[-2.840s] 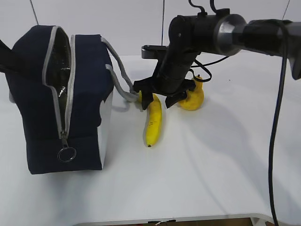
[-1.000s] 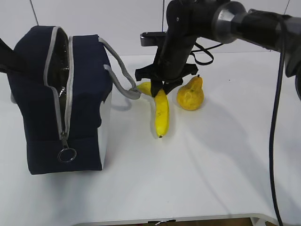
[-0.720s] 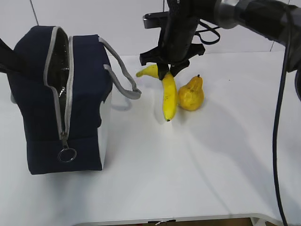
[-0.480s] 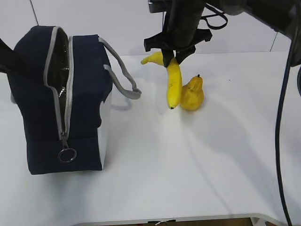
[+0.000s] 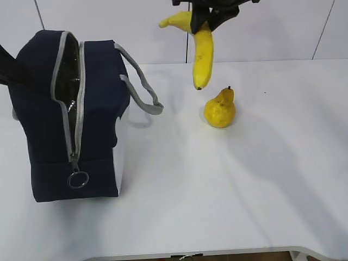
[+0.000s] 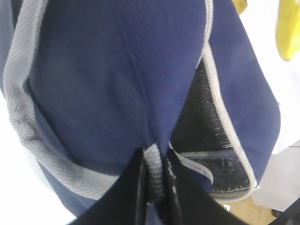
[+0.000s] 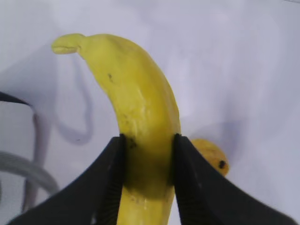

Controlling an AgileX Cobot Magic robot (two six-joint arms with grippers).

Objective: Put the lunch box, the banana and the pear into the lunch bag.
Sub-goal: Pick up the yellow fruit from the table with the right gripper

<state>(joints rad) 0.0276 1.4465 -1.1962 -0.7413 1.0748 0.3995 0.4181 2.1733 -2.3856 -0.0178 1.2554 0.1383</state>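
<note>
At the top centre of the exterior view the right claw [image 5: 202, 24] is mostly cut off by the frame edge, but its dark fingers [image 7: 112, 178] are clamped on the banana [image 5: 202, 51], one on each side of the fruit's middle, as the right wrist view shows close up. The banana hangs in the air well above the white tabletop [image 5: 228, 179], its long end pointing down and its stem end curling off to the upper left. Below it and slightly right, the pear [image 5: 219, 109] sits upright on the tabletop, stem up, apart from everything else. At the left of the frame stands the lunch bag [image 5: 70, 114], navy with grey handles [image 5: 140, 87] drooping toward the middle, its zipper drawn open along the top and down the near end, the ring pull [image 5: 77, 178] hanging low. Through the gap I can see only the shiny silver lining [image 5: 69, 70]; whatever is inside is hidden from here. In the left wrist view the left claw [image 6: 153, 185] is closed tight on a strip of grey webbing [image 6: 153, 173] at the bag's edge, right beside the open zipper [image 6: 220, 108].
</note>
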